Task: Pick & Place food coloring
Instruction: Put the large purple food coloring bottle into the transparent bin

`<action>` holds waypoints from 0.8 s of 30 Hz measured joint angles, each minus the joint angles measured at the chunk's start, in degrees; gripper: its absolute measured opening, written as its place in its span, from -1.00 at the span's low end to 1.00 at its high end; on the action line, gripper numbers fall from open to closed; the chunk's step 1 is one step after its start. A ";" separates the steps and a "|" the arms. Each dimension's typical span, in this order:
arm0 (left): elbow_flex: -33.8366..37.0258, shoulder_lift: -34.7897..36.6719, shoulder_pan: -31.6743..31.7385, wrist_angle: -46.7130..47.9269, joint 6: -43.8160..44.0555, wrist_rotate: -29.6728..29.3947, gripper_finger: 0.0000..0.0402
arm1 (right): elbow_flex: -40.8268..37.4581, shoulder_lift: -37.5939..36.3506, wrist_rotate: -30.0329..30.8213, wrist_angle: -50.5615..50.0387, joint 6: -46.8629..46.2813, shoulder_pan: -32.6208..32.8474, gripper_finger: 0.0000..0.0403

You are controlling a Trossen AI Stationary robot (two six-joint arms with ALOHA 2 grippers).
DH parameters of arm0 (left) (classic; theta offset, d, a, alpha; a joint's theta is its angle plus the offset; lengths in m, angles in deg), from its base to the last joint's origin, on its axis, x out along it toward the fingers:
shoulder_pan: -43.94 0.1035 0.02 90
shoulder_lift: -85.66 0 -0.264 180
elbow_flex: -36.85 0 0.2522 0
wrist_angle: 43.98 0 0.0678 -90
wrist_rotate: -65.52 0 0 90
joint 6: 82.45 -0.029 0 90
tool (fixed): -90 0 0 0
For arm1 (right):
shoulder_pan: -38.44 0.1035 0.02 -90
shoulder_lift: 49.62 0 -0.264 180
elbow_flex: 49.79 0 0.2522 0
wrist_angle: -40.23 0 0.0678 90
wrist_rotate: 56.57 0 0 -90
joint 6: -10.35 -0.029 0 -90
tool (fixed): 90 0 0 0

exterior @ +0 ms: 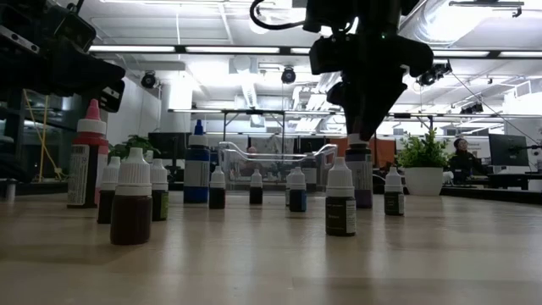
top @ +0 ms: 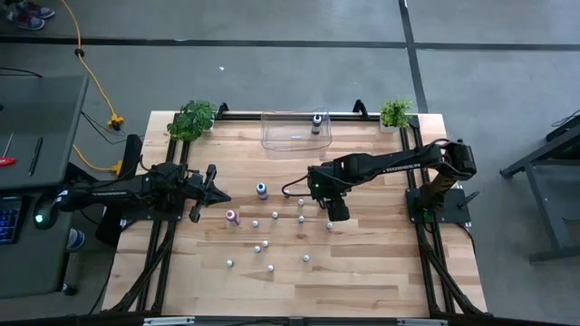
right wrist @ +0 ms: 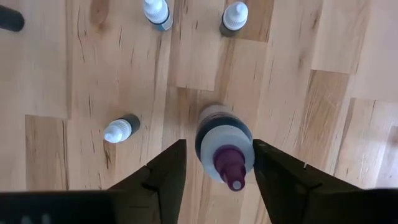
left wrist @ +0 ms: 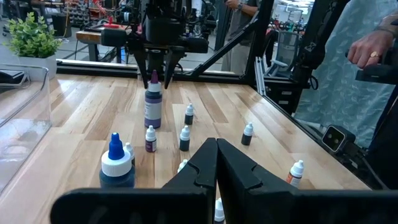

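- While the right gripper (right wrist: pixel 214 163) hung above the purple bottle (right wrist: pixel 224 146), its fingers stood apart on both sides of the cap, not yet gripping.
- A good grasp needed them lower, on the body, I think, and centered.
- Small bottles (top: pixel 275 215) stood near; the bin (top: pixel 296 129) was well apart.
- The left gripper (top: pixel 210 188) waited, clenched and empty.

Four larger bottles (top: pixel 262 189), about ten small bottles (top: pixel 271 268), one bin (top: pixel 272 136), two plants (top: pixel 192 119).
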 joint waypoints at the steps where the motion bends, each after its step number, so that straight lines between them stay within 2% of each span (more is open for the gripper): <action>1: 0.00 0.00 0.00 0.00 -0.02 0.00 -0.99 | 0.00 0.15 0.00 0.00 0.02 0.00 -0.20; 9: 0.00 0.00 0.00 0.00 -0.02 -0.02 -0.99 | 0.00 0.71 0.00 0.42 -0.03 -0.02 -0.40; 16: 0.02 -0.02 0.00 0.00 -0.02 -0.04 -0.99 | 0.73 0.49 -0.01 -0.04 -1.94 -0.02 -0.41; 24: 0.00 0.00 0.00 0.00 -0.02 -0.17 -0.99 | 8.88 -0.14 0.04 -6.21 -2.18 -1.03 -0.43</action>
